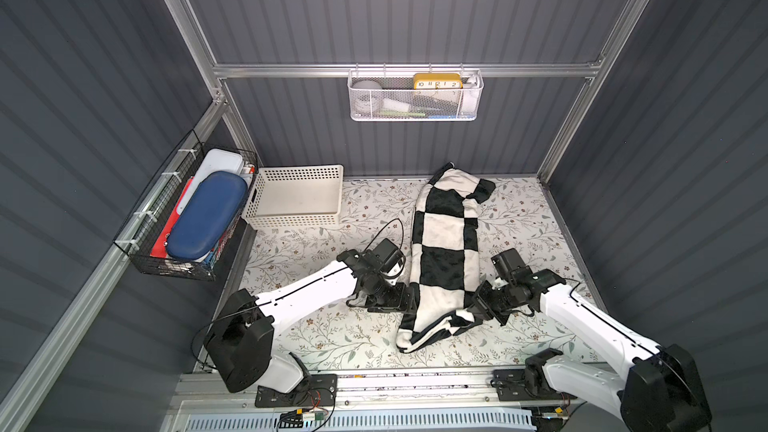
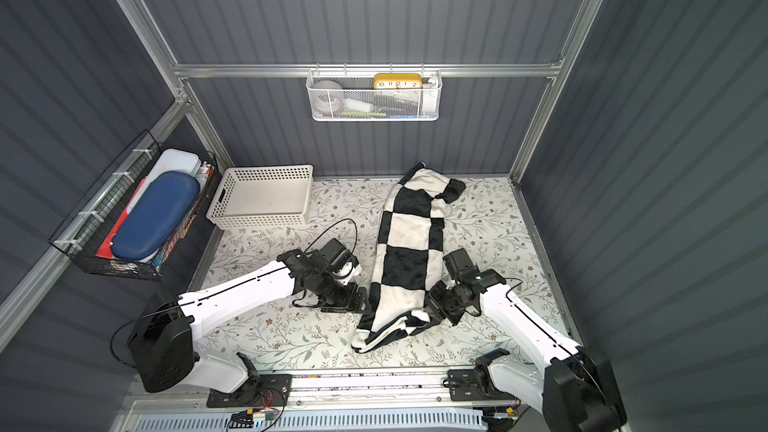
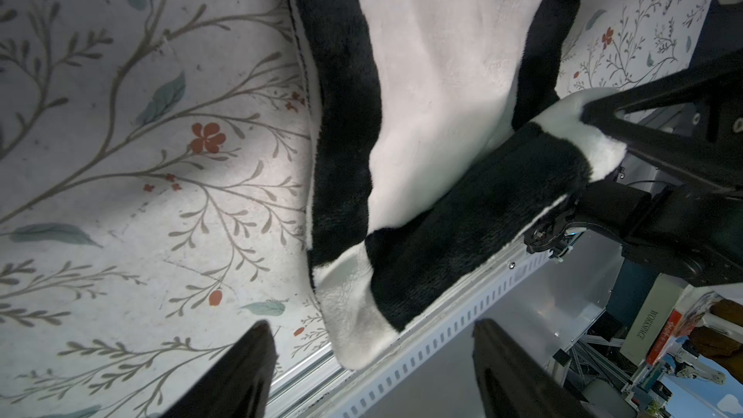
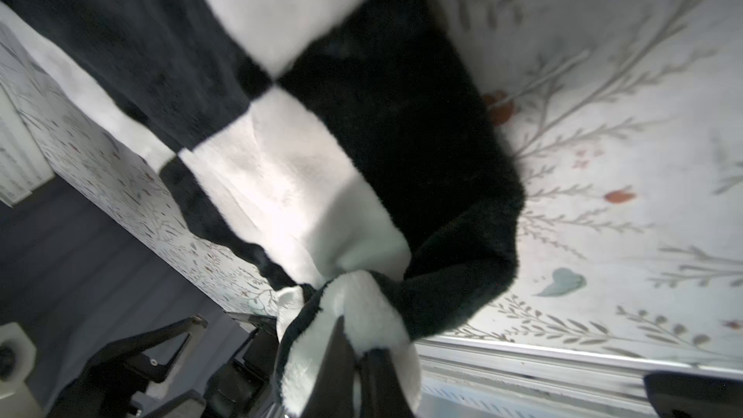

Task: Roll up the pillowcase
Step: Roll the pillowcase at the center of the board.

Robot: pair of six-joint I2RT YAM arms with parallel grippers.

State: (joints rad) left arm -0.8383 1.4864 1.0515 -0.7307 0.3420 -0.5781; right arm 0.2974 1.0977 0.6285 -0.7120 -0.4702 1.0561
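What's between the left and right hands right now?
Only the near end of the black-and-cream checkered plush pillowcase, bunched up; it shows in both top views.

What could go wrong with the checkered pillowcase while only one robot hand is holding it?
1. Only the right gripper pinches a small corner of the pillowcase; the left gripper is open and empty beside it. A one-sided pull may make the roll crooked, or the plush corner may slip out.
2. The pillowcase's near end lies close to the table's front edge, so it might slide off.
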